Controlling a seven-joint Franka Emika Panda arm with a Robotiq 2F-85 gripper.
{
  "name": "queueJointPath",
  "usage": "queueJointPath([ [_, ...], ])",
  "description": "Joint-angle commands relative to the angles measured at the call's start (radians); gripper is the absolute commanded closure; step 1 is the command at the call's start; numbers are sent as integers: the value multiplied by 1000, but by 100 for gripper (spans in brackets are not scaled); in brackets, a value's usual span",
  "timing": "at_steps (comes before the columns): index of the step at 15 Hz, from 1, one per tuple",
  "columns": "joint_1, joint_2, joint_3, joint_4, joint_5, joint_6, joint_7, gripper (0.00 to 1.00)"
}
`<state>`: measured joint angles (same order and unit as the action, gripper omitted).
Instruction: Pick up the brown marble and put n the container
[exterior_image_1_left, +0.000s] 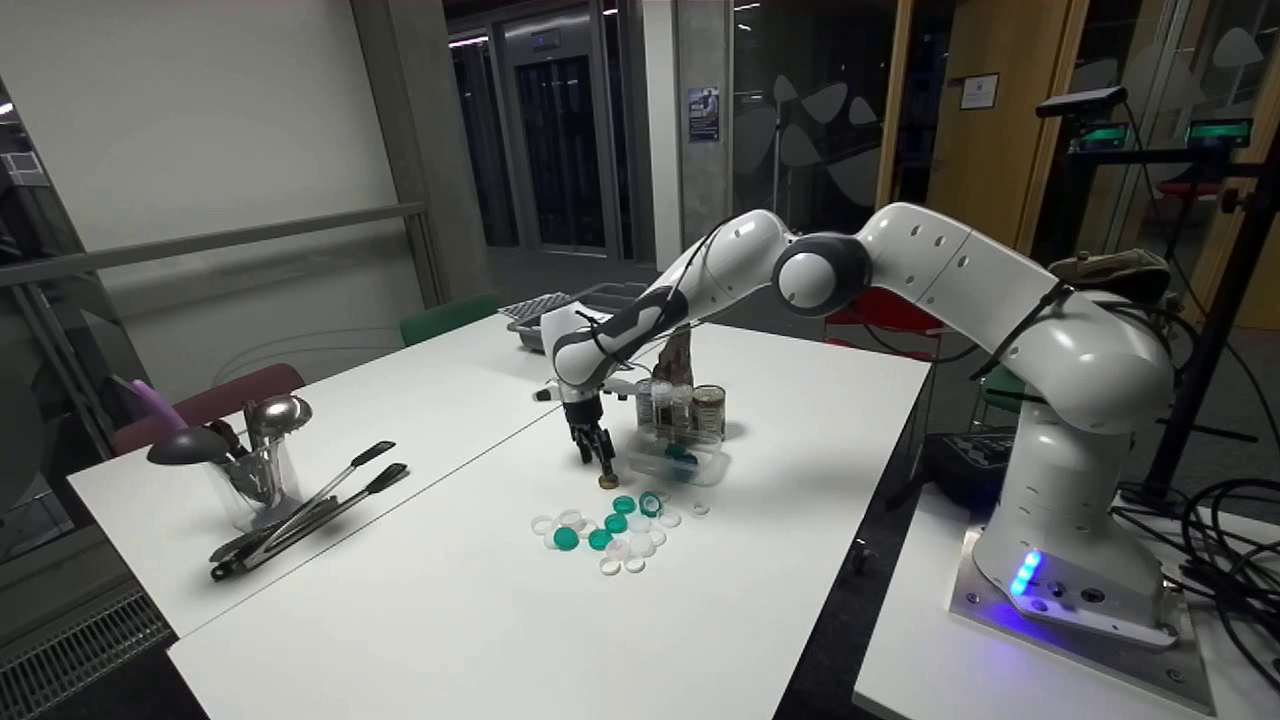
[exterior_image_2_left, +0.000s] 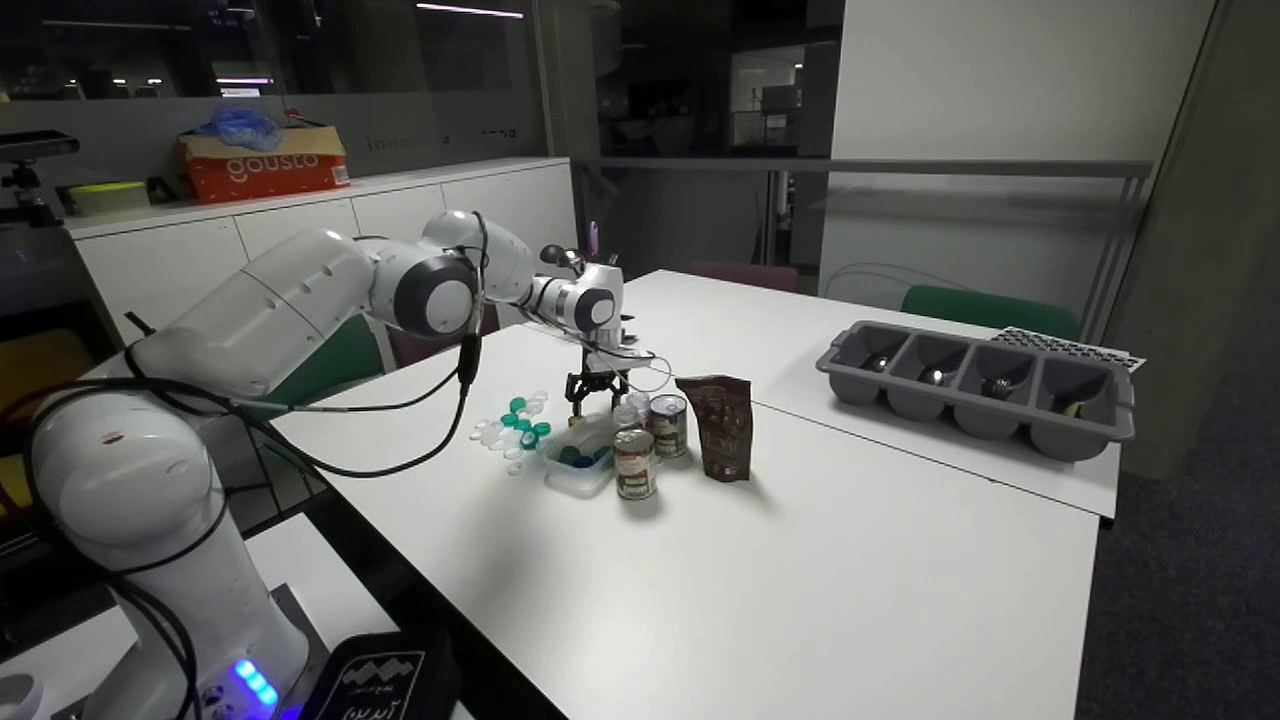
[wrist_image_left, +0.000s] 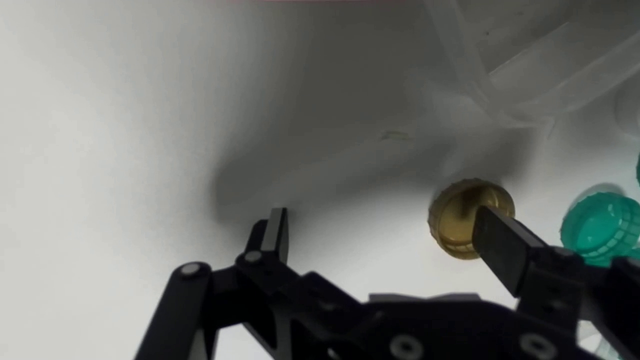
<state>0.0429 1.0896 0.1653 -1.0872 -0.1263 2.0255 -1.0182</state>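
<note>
The jaws of the gripper (wrist_image_left: 380, 215) are set apart; in the wrist view the brown cap (wrist_image_left: 454, 220) on the counter (exterior_image_1_left: 480, 640) is overlapped by the right finger (wrist_image_left: 505, 250), so a rightward shift is probably required.
</note>
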Motion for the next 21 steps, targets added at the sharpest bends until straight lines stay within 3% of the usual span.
queueJointPath([
  [1,-7,6,7,16,23,-10,-22,0],
  [9,-1,26,-3,40,21,-14,0,0],
  [16,60,-15,-72,-7,-25,32,247,0],
  [21,77,-31,-83,-26,-51,43,345,0],
])
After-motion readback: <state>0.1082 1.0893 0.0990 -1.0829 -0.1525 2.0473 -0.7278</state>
